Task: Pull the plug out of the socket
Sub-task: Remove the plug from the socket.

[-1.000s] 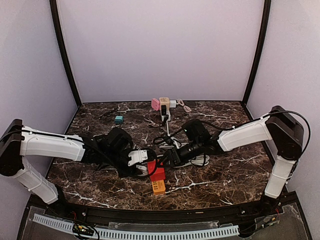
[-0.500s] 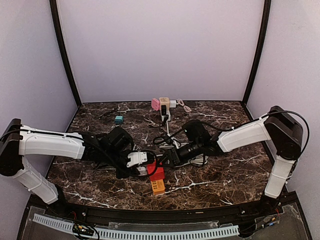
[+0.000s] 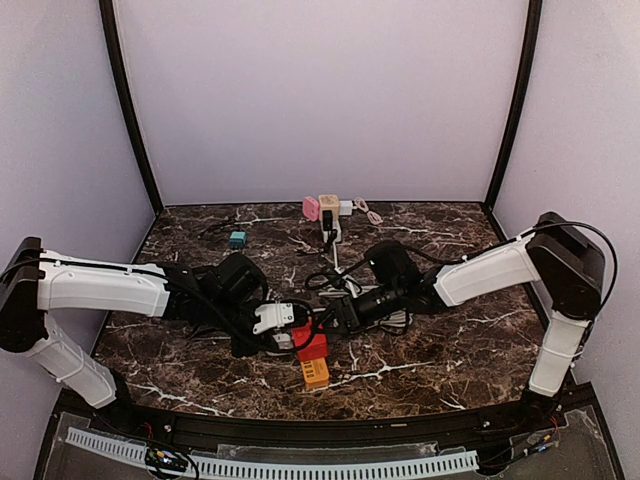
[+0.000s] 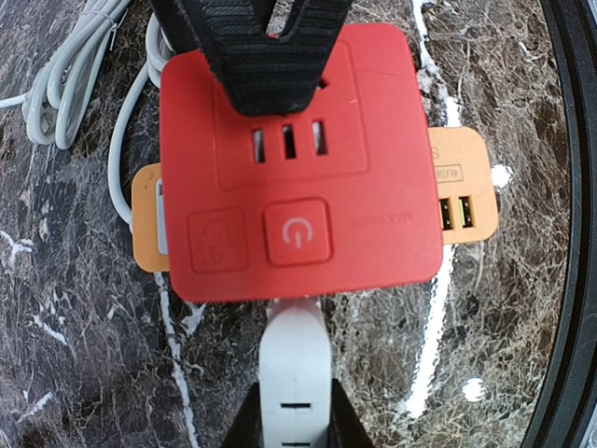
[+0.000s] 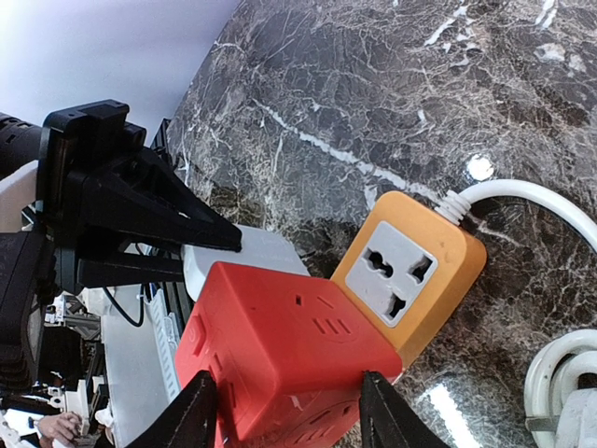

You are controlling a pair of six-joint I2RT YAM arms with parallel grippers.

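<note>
Plug (image 4: 294,359), white, sits clamped in my left gripper (image 4: 293,420), its end meeting the side of the red socket cube (image 4: 298,159) low over the worktop (image 5: 373,84). My right gripper (image 5: 291,411) grasps that cube on two sides, with an orange socket block (image 5: 410,266) just beside it.
</note>
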